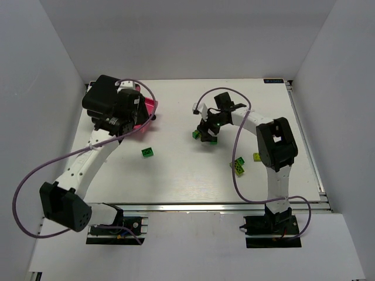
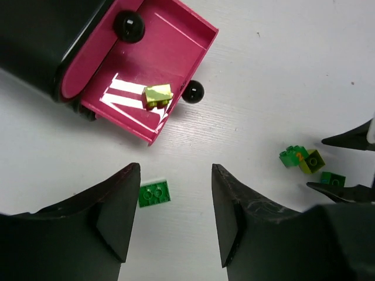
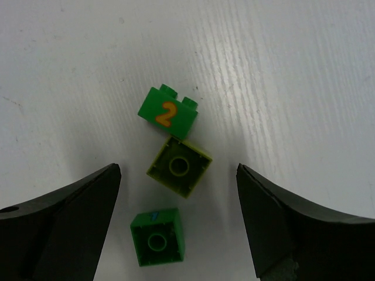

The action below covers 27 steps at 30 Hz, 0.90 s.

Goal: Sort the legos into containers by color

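Observation:
The black cabinet has one magenta-pink drawer pulled open, with a yellow-green brick inside. In the top view the drawer shows beside my left arm. My left gripper is open and empty, above the table near a dark green brick, which also shows in the top view. My right gripper is open and empty, hovering over three bricks: a green one with an orange 2, an upturned yellow-green one and an upturned green one. No purple bricks are in view.
More yellow-green and green bricks lie on the table near the right arm, with one more just beyond. A shut drawer's black knob sits above the open drawer. White walls surround the table.

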Available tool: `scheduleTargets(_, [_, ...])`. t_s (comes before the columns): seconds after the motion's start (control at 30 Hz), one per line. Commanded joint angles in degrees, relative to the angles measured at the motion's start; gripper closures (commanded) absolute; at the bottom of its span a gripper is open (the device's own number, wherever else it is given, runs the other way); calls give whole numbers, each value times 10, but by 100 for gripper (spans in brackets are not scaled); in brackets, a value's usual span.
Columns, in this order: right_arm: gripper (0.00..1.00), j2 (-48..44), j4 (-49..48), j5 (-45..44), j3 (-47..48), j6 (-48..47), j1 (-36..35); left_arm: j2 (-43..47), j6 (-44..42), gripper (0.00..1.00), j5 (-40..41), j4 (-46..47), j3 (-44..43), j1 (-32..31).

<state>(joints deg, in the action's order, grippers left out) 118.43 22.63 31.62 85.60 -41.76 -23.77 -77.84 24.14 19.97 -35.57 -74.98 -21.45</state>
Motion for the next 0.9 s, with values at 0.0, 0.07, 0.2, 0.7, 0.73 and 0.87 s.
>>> scheduleTargets(0.0, [15,15,6,-44,21,20,-12,46,46,38,-10,-10,47,2])
scheduleTargets(0.07, [18,22,-6,-72,19,38,-18,75,61,38,-5,-20,63,2])
scheduleTargets(0.2, [23,27,-30,-94,14,63,-23,118,84,38,2,-26,100,2])
scheduleTargets(0.7, [100,-46,-68,-83,11,55,-22,239,141,37,10,-37,169,2])
scheduleTargets(0.73, [100,-49,-67,-61,23,52,-24,252,150,37,11,-34,176,2])
scheduleTargets(0.87, [100,-19,-85,25,117,67,-42,317,180,37,41,-37,210,2])
